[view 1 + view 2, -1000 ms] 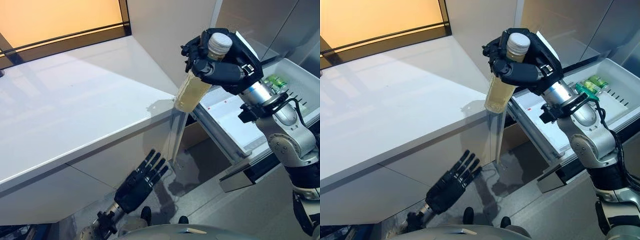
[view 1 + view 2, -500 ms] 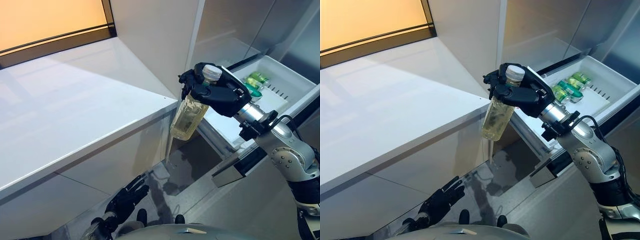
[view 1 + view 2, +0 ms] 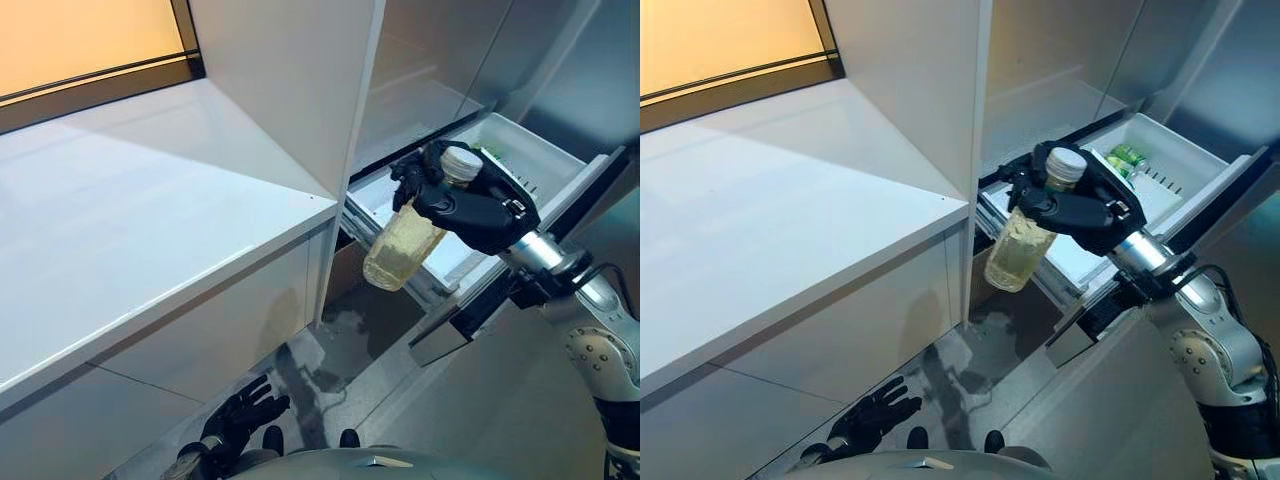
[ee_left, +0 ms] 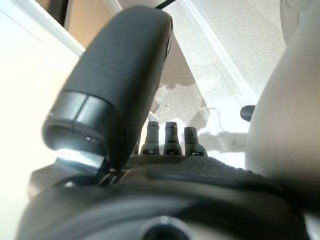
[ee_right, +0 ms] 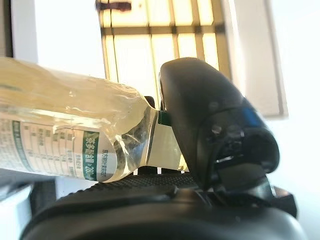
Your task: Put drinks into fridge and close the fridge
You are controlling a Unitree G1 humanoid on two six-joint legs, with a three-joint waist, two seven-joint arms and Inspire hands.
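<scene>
While my right robot hand (image 3: 470,205) is clamped round its neck, the bottle (image 3: 404,250) hangs tilted over the open fridge drawer's (image 3: 520,150) front edge, white cap up, base down-left. Its label's print is partly readable. My left robot hand (image 3: 235,424) hangs low, fingers relaxed.

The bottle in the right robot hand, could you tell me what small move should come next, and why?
Probably carry the bottle a little further right and set it down in the drawer. The right robot hand grips it near the cap, and it hangs tilted over the drawer's near edge, not yet inside. Green bottles lie at the far end, so the nearer white floor looks free.
</scene>
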